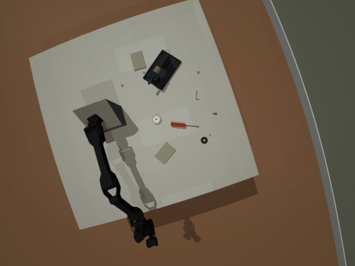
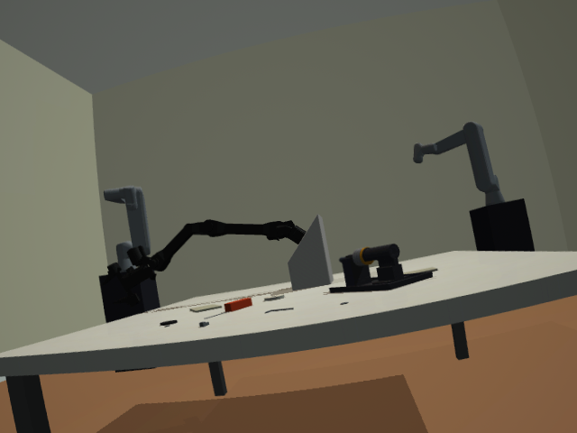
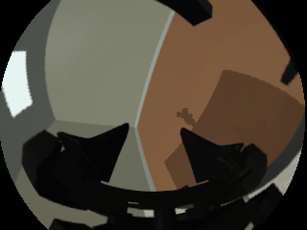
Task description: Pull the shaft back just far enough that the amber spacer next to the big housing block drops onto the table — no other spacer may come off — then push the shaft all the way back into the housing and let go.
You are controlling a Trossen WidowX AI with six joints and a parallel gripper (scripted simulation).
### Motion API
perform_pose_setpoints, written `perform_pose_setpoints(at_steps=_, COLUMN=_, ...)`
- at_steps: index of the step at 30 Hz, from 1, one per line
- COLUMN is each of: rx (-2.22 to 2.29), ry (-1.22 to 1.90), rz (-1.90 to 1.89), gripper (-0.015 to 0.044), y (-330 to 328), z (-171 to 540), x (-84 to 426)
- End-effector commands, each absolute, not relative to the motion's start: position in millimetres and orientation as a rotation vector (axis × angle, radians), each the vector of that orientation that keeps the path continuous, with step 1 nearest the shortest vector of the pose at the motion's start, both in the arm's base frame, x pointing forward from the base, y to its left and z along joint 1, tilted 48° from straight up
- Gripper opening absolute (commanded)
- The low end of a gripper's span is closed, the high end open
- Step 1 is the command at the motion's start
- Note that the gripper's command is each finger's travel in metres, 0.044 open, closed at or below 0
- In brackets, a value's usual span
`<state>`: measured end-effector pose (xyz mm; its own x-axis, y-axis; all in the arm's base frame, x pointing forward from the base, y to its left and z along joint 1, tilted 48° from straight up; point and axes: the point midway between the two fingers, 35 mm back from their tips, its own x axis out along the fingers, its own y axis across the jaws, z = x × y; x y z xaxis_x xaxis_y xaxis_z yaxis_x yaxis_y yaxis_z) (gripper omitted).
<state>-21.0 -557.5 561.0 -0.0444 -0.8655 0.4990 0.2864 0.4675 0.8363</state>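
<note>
The fixture's dark base plate (image 1: 173, 69) (image 2: 415, 279) lies on the table. The big dark housing block (image 1: 164, 59) (image 2: 385, 253) stands on it. The amber spacer (image 1: 158, 67) (image 2: 365, 255) sits at the housing's near face, around the shaft line. Grey spacers (image 1: 156, 71) (image 2: 357, 257) sit beside it, on the side away from the housing. The shaft's dark blue end (image 1: 150, 81) sticks out past the smaller support. How deep the shaft sits in the housing is hidden. My gripper (image 3: 155, 128) is open and empty, beyond the table edge, far from the fixture.
A tall grey wedge-shaped block (image 1: 99, 114) (image 2: 308, 265) stands at my arm's base. A red screwdriver (image 1: 178, 124) (image 2: 238, 304), a white ribbed knob (image 1: 156, 119), a black ring (image 1: 201, 141) (image 2: 169, 322), a hex key (image 1: 196, 95) and two beige pads (image 1: 138, 60) (image 1: 165, 153) lie about.
</note>
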Motion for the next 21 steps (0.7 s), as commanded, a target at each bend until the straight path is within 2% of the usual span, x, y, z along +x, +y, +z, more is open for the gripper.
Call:
perform_pose_setpoints(at_steps=1, rx=0.583, ry=-1.289, rz=-1.022, gripper=0.0426, y=-558, z=561, x=-20)
perform_pose_setpoints(at_steps=5, rx=0.606, ry=-1.231, rz=-1.022, gripper=0.044, y=-563, z=550, x=6)
perform_pose_setpoints(at_steps=21, rx=0.745, ry=-0.765, rz=-0.991, gripper=0.044, y=-562, z=453, x=209)
